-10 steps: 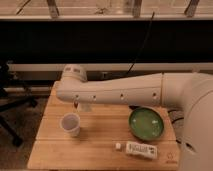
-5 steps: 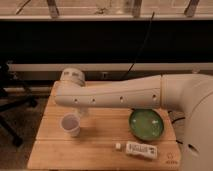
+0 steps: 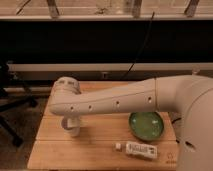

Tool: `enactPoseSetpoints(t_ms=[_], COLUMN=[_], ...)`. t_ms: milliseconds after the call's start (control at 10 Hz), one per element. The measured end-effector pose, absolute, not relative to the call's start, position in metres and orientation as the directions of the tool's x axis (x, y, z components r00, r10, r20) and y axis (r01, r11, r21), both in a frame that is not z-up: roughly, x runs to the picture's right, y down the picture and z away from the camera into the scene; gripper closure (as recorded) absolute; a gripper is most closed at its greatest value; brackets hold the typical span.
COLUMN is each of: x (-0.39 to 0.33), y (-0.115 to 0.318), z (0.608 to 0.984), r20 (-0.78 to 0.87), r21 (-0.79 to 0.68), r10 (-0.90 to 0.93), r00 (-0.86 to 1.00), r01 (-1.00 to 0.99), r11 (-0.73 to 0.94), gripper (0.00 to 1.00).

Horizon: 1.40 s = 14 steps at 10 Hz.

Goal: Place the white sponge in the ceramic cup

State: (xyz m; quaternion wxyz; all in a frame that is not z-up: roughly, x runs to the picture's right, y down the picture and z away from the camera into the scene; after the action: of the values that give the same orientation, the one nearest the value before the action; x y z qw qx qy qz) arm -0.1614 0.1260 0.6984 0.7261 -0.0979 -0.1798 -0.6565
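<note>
1. On the wooden table [image 3: 50,150], open wood shows along the front edge from 6 to 8 o'clock, and a strip at the back edge near 12 o'clock.
2. Left table edge at 9 o'clock: floor beyond it, with a dark office chair [image 3: 10,107] base close by.
3. Right edge at 3 o'clock is crowded by the robot's white body [image 3: 195,130], which overlaps that corner.
4. Back edge sits near a dark wall panel; a black cable [image 3: 140,47] hangs down it toward 12 o'clock.
5. The robot arm [image 3: 115,102] spans the table from 3 o'clock to 9 o'clock, above the surface, ending in a rounded joint [image 3: 66,87] near the left-back part.
6. The gripper shows below that left end of the arm, pointing down at the cup; cannot tell if it is open or closed.
7. The ceramic cup [image 3: 71,129] stands upright at about 8 o'clock on the table, directly under the arm's left end; the back of its rim is covered by the arm.
8. The white sponge cannot be made out with certainty; cannot tell where it lies relative to the gripper or the cup.
9. A green bowl [image 3: 146,125] sits at 4 o'clock, well apart from the cup.
10. A white labelled bottle [image 3: 140,149] lies on its side at 5 o'clock, just in front of the bowl, near the front edge.
</note>
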Motion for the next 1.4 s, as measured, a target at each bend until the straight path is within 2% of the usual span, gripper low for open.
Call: enactPoseSetpoints(t_ms=[300, 400, 1100, 1400], x=[-0.175, -0.178, -0.172, -0.151], y=[0.129, 0.129, 0.12, 0.1], z=[0.699, 0.7, 0.699, 0.689], r20=[0.407, 0.41, 0.407, 0.392], r21=[0.126, 0.135, 0.153, 0.148], r10=[-0.912, -0.911, -0.909, -0.912], r00=[0.053, 0.053, 0.085, 0.12], r01=[0.986, 0.984, 0.975, 0.97], r11=[0.114, 0.118, 0.16, 0.191], gripper=[0.41, 0.36, 0.34, 0.34])
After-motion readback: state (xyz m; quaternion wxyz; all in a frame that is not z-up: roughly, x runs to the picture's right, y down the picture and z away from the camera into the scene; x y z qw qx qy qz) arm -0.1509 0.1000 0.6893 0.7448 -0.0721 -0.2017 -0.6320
